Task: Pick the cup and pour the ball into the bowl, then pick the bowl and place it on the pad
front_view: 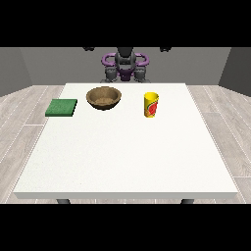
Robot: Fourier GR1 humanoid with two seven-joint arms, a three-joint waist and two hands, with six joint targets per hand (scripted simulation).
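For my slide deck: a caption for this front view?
Yellow cup, wooden bowl and green pad sit apart on the white table.

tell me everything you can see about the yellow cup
The yellow cup stands upright on the white table, to the right of the brown bowl in this view and apart from it. It tapers slightly toward its base and carries a red and green mark on its side. Its mouth is open; no ball shows from this angle. Nothing touches it but the table.

Bare test room: white table [127, 157], grey walls [14, 68], plank floor [19, 112].
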